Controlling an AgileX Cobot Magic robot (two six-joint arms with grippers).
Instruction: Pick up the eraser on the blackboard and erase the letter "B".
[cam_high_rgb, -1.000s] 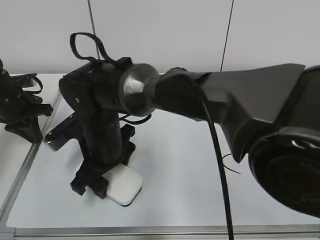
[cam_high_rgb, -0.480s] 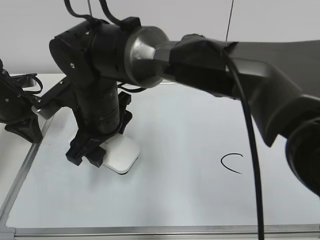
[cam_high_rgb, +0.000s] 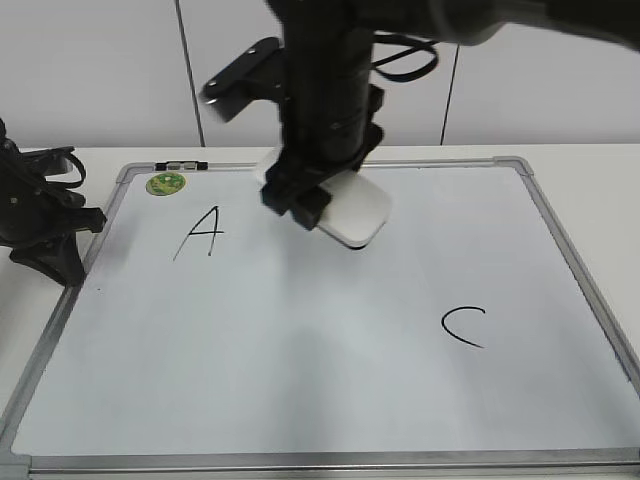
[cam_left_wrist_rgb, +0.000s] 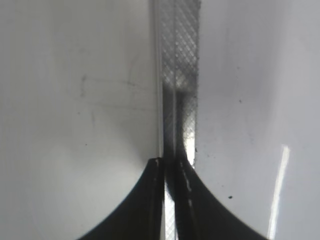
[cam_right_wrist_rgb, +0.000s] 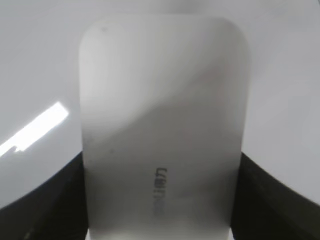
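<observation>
The right pincer holds the eraser by its long sides; the right wrist view shows the dark jaws pressed against both edges of the white block, its grey lettering facing up. In the exterior view the eraser hangs over the far middle of the board, tilted, between the "A" at far left and the "C" toward the right; its felt is lifted well clear of the board. No "B" shows anywhere: the white stretch between "A" and "C" looks clean, apart from whatever lies hidden under the eraser and arm. So the pick-up is done and the wiping looks finished or nearly so; what may remain is a last pass under the eraser, then putting it down. The left pincer is closed on nothing, its tips together over the board's grey frame at the left edge, well apart from the work. A green sticker sits at the far left corner.
</observation>
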